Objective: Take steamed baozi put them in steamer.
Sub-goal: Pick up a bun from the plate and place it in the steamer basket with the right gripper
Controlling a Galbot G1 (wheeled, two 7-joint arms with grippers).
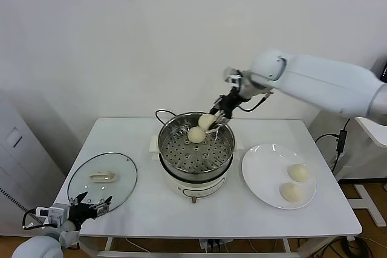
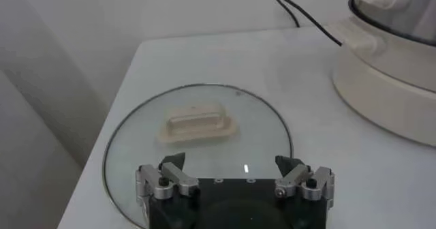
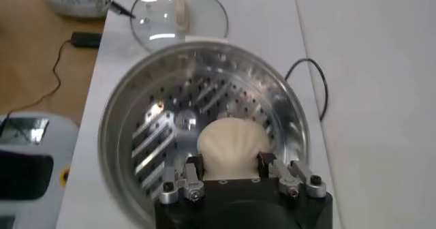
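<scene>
White table [image 1: 151, 209]: right gripper [image 1: 213, 121] fingers clamp baozi [image 1: 206, 121] over steamer [image 1: 181, 161]; left gripper [image 1: 91, 205] fingers apart.

A white tabletop [image 1: 145, 209] is seen against a plain pale wall [image 1: 121, 40]. A round glass lid [image 1: 101, 178] with a white handle [image 1: 103, 177] is laid flat on the left part of the tabletop. A flat white plate [image 1: 263, 164] is set on the right part. A black cord [image 1: 162, 113] is looped at the tabletop's back edge.
</scene>
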